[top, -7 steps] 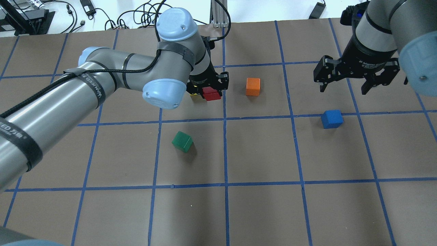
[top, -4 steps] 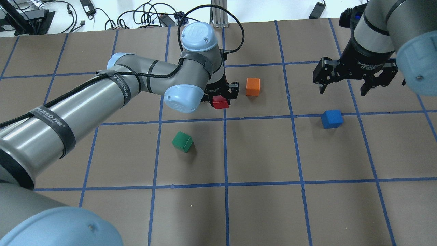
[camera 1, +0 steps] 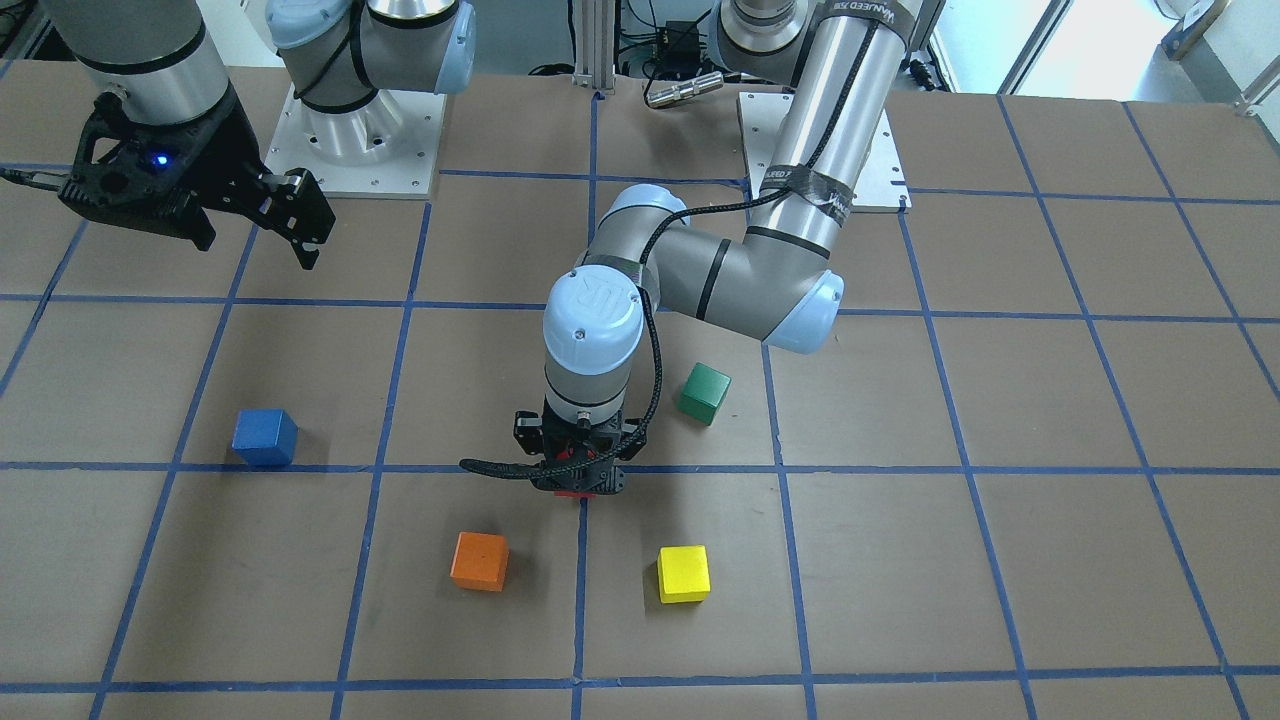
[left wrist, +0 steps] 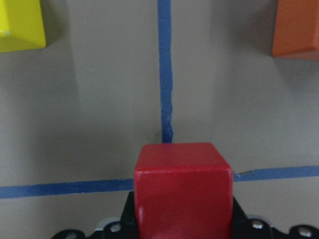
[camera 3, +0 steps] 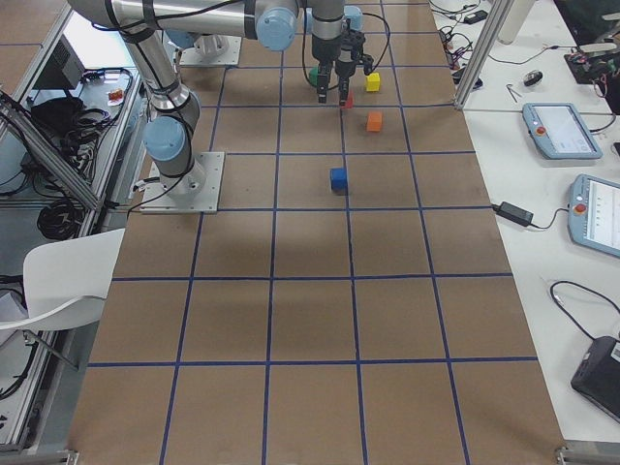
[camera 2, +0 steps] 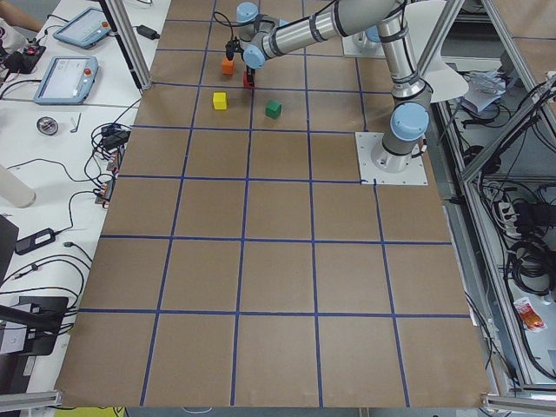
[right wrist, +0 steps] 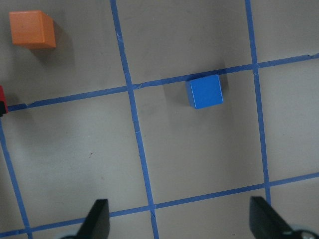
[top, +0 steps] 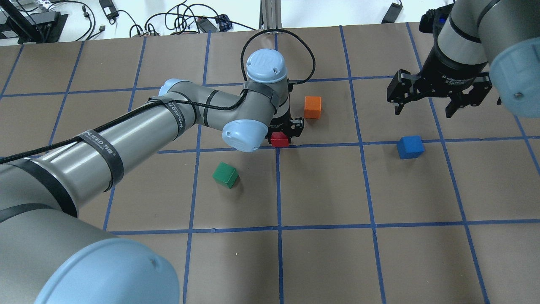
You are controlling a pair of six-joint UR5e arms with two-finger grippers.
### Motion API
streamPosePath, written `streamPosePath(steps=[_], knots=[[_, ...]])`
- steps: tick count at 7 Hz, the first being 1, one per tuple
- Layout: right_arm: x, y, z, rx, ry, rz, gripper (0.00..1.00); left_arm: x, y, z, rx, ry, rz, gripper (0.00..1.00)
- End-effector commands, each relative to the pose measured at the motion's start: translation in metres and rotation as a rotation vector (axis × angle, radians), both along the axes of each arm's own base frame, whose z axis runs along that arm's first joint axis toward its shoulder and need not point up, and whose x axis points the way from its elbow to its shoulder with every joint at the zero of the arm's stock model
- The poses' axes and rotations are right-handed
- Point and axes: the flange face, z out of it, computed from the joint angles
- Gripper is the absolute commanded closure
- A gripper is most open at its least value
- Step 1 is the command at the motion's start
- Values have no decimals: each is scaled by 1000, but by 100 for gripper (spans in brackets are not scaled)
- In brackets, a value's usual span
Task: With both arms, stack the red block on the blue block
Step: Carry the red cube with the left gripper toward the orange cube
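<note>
Left gripper (top: 283,135) is clenched on the red block (top: 279,139) over a tape crossing (top: 277,147); I'd lower it to the table here, clear of the orange cube (top: 312,107); right gripper (top: 425,110) hangs spread.

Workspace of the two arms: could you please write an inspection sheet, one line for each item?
Surface: brown table with blue tape grid.
Job's things: red block held in left gripper; blue block alone on table, nothing on it.
Clutter: orange block, green block, yellow block, all apart.
Grippers: left gripper shut on red block; right gripper open, empty.
Cables: black cable along left arm; loose cables beyond far edge.
Surroundings: teach pendants on side bench; white chair.
</note>
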Motion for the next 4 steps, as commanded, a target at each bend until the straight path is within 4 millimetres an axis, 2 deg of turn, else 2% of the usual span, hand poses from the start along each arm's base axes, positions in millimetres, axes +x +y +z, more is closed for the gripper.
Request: streamPosePath(steps=[1,2,3,4], knots=[[1,1,-1,1,2,1,0,9,-15,44,-80,30,-74,0],[1,0,-2,2,2,1,0,21,-22,72,-71,20,-84,0],[1,2,-7,13,1,-1,0,33,-26,123,-95,20,-70,0],[1,3,-10,20,0,-5,0,61,-22,180,-117,-27,-48,0]])
